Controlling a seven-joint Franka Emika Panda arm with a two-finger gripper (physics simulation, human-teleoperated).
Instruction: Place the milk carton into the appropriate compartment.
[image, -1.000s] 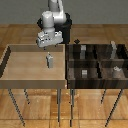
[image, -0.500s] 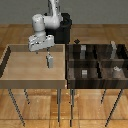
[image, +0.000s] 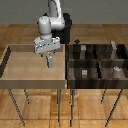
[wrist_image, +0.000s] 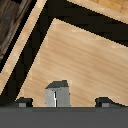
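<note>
The carton (image: 49, 61) stands upright just under the hand (image: 48, 54), on the pale tray's floor; in the wrist view the carton (wrist_image: 56, 94) sits between the two fingertips (wrist_image: 23, 102). The hand is open around the carton near its top. The dark compartment box (image: 85, 80) stands beside the tray on the exterior view's right, and the carton is near the tray wall closest to it.

The tray (image: 15, 75) floor lay bare around the carton (image: 49, 61), leaving open room on every side; its raised rim (image: 34, 46) bounded that room; at the exterior view's right, the dark bin (image: 95, 62) had dividers and small boxes (image: 83, 73) crowding several compartments.
</note>
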